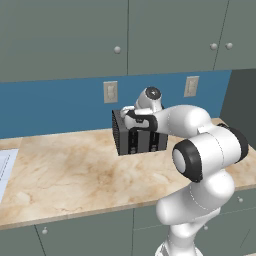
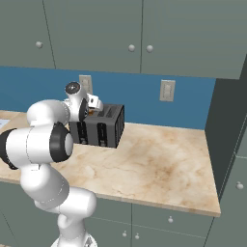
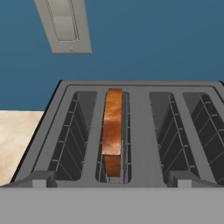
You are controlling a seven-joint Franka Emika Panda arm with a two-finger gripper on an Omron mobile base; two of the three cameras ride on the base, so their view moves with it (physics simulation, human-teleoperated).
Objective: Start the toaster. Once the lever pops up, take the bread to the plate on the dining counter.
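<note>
The pincer [image 2: 94,103] hangs just above the toaster [image 1: 137,137], at its front upper edge, with the white arm bent over the worktop [image 1: 65,175] to reach it. In the side views the hand is mostly covered by the arm's own wrist, so the fingers themselves are hard to make out there; going by their spread, the jaws stand wide apart and nothing is clamped between them.

Seen from the hand, the toaster [image 3: 135,131] lies directly below and ahead of the pincer, its four top slots running away from it. The bread [image 3: 113,131] stands upright on edge in the second slot from the left, on the pincer's centre line, its brown crust poking above the slot's rim. The other three slots show bare wire guides. No finger touches the bread or the toaster's top.

Beyond the toaster, past the pincer, the blue wall [image 3: 153,39] rises, with a pale wall switch [image 3: 64,26] up and to the left. A second pale switch [image 2: 167,90] sits further along the wall on the pincer's right. Grey-green cupboards [image 1: 65,35] hang above the pincer, and the marble-look worktop [image 2: 159,159] spreads out below it to either side of the toaster.
</note>
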